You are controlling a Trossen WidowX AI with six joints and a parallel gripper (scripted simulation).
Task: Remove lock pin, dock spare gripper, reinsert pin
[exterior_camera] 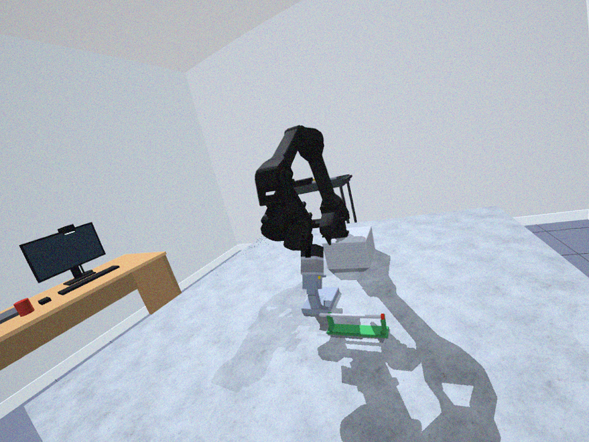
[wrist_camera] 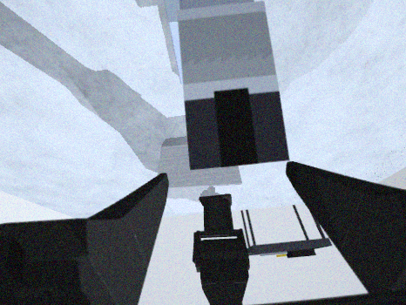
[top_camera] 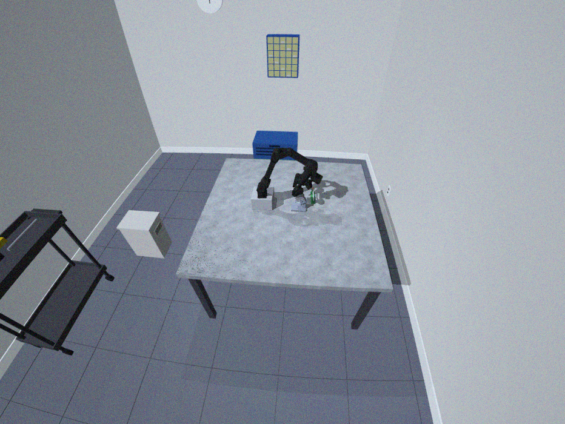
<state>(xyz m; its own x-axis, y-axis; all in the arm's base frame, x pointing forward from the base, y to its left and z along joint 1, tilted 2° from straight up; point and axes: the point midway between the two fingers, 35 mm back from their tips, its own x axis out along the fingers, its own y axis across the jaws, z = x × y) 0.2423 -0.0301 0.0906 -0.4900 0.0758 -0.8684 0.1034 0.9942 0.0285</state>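
Exterior view: a black arm bends over a grey marbled table. Its gripper hangs just above the spare gripper, fingers spread wide and holding nothing. The spare gripper stands upright, long axis vertical, in the grey mount near the table's middle. Just in front, the thin pin lies level, running left to right with its red end at the right, on a green cradle. A grey block carries the arm's foot behind. Wide table surface lies toward the near and right edges. In the wrist view the dark fingers flank the spare gripper without touching. No writing is readable.
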